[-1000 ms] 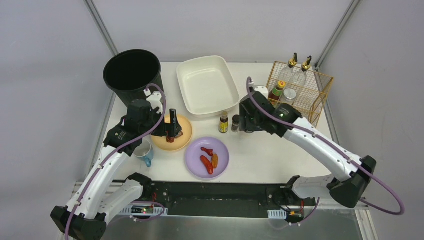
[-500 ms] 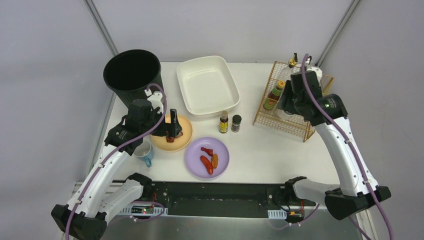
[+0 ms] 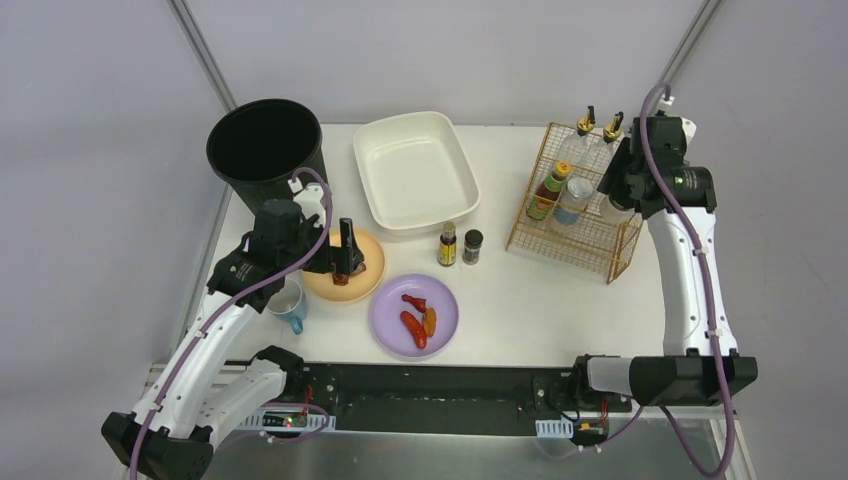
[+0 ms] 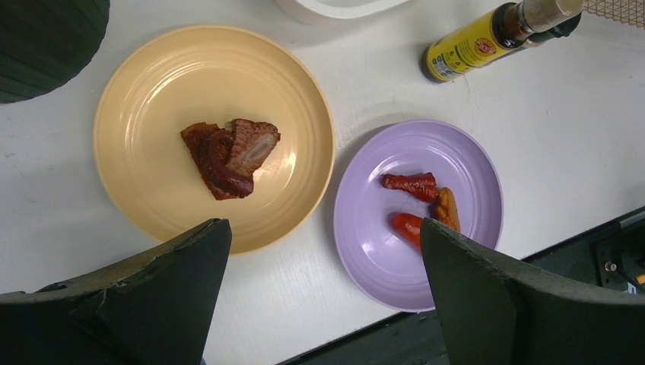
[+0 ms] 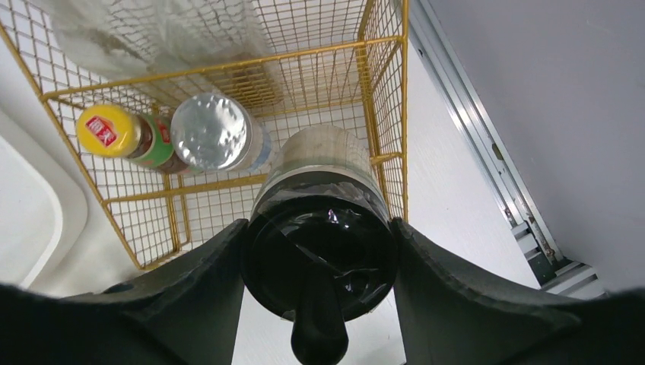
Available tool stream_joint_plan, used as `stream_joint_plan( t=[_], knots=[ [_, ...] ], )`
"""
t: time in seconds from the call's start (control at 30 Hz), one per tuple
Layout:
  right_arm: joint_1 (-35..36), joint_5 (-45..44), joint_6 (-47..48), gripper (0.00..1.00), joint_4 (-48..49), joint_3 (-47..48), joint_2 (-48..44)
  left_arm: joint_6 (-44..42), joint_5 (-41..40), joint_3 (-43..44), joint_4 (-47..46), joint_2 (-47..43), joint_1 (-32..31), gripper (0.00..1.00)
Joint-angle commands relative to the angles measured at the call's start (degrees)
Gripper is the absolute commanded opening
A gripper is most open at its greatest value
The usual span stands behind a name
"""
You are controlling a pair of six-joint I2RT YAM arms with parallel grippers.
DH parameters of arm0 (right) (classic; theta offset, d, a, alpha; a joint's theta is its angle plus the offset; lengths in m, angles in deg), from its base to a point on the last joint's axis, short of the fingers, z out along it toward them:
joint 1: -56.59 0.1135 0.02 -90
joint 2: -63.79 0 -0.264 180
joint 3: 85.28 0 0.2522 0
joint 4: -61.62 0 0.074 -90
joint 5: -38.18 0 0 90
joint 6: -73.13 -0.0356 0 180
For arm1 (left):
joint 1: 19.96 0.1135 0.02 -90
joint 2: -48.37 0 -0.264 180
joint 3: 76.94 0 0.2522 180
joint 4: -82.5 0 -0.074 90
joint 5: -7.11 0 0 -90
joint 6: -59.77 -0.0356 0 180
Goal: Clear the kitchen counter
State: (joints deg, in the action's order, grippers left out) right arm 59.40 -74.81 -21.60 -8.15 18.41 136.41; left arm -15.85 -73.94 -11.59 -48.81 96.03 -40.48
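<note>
The kitchen counter (image 3: pixel 520 300) holds a yellow plate (image 4: pixel 152 99) with brown meat pieces (image 4: pixel 228 156) and a purple plate (image 4: pixel 365 251) with red and orange food bits (image 4: pixel 414 186). My left gripper (image 4: pixel 323 226) hangs open above the yellow plate, nothing between its fingers. At the right, my right gripper (image 5: pixel 319 262) is shut on a black-lidded jar (image 5: pixel 319 243), held over the near right corner of the gold wire rack (image 5: pixel 380 99). From above, this gripper (image 3: pixel 622 200) sits at the rack's right side.
The rack holds a yellow-capped sauce bottle (image 5: pixel 114 133), a silver-capped bottle (image 5: pixel 213 133) and two spouted oil bottles (image 3: pixel 597 135). Two small bottles (image 3: pixel 458 246) stand mid-counter. A white basin (image 3: pixel 415 170), a black bin (image 3: pixel 265 145) and a mug (image 3: pixel 290 305) stand left and back.
My right arm has swung from beside the two small bottles at mid-counter over to the rack, carrying the jar. The left arm has not moved.
</note>
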Motion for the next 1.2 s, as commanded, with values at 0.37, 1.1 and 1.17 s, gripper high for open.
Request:
stream_joint_plan(
  t=[0.37,1.1,1.17],
  knots=[
    [-7.7,6.1,1.0,0.04,12.1,0.8,6.9,0.5,0.9,0.4,-0.5,-0.9,0.1,1.0],
    [-8.7,6.9,-3.6,0.1,17.6,-9.2,15.4,0.3,0.5,0.5,-0.4,-0.5,0.0,1.0],
    [-8.7,6.2,-4.1,0.1,18.0,-9.8,16.2,0.3,0.5,0.5,-0.5,-0.5,0.0,1.0]
  ],
)
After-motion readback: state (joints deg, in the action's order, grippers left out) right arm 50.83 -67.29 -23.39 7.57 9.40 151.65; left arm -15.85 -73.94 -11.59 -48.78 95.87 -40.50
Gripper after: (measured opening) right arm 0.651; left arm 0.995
